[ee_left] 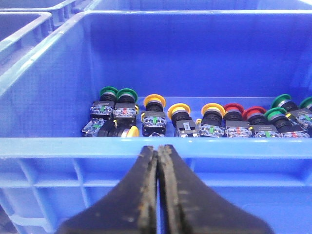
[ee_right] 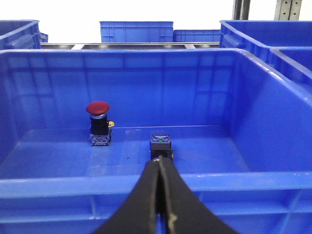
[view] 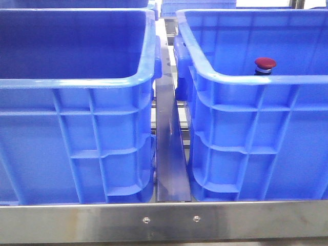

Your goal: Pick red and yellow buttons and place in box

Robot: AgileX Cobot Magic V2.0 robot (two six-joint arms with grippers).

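Left gripper (ee_left: 158, 152): jaws pressed together, nothing between them, sitting at the lower centre of the left wrist view just outside the near rim of a blue crate (ee_left: 146, 146). Right gripper (ee_right: 159, 165): jaws likewise together and empty, at the lower centre of the right wrist view, in front of the near wall of a second blue crate (ee_right: 234, 180).

No brand or readable writing on crates or parts; small labels on the switch bodies are too small to read.

Left-arm crate: a row of push buttons (ee_left: 195, 119) lies along the far floor edge, with green, yellow and red caps on black and clear bodies. The near rim hides the lower part of the row.

Right-arm crate: the red button (ee_right: 98, 108) stands upright at centre left, a dark red mushroom cap on a silver collar over a black body. A second switch body (ee_right: 160, 145) lies just beyond the jaw tips; its cap colour cannot be told.

Front view: two crates side by side, a metal strip (view: 169, 154) between them, a steel rail (view: 169, 220) across the bottom. The red cap shows above the right crate's rim, upper right.
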